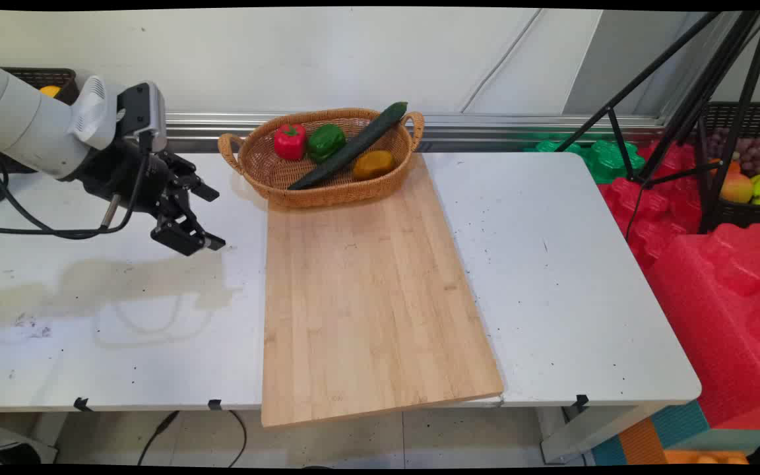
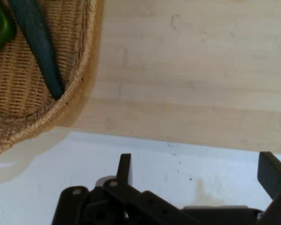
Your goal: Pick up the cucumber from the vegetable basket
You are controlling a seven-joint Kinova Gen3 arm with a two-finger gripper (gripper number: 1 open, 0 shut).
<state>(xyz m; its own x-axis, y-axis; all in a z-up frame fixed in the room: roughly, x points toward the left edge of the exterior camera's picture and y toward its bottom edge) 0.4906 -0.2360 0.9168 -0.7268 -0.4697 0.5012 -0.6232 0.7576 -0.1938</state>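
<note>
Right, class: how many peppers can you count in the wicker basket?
2. The red pepper sits at the left of the basket; the green pepper is just right of it, beside the cucumber. More could be hidden underneath.

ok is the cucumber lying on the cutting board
No, the cucumber lies in the wicker basket, its tip poking over the rim; the cutting board is bare.

You are seeing a tan woven wicker basket (image 1: 327, 173) holding a red bell pepper (image 1: 289, 141), a green bell pepper (image 1: 326, 141), a dark green cucumber (image 1: 353, 144) and an orange-yellow fruit (image 1: 373, 164).
</note>
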